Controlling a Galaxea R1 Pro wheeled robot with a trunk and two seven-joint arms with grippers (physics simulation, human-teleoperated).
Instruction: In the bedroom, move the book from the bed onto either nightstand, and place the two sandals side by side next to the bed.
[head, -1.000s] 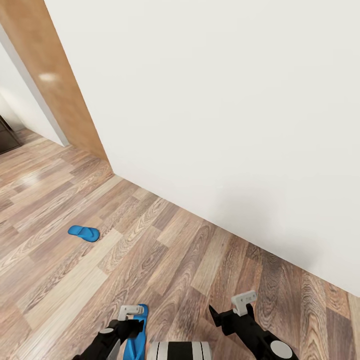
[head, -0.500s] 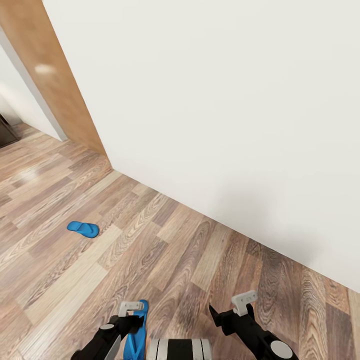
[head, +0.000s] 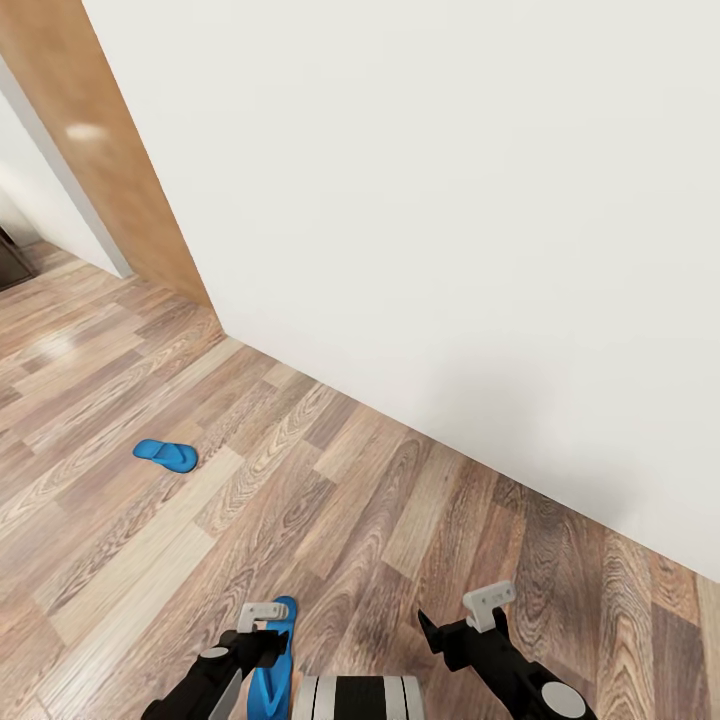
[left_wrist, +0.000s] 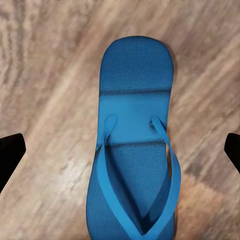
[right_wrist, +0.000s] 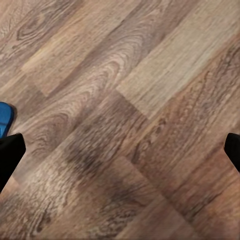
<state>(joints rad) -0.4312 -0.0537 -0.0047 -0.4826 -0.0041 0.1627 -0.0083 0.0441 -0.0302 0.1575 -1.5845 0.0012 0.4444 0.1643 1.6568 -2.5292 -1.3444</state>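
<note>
Along a white wall (head: 450, 200), on the wood-plank floor (head: 350, 500), one blue sandal (head: 166, 455) lies well away while the other sandal (left_wrist: 136, 145) sits directly beneath the left gripper (head: 262, 622), jaws spread wide and untouching; the right gripper (head: 478, 610) hangs open, empty, over bare planks.
</note>
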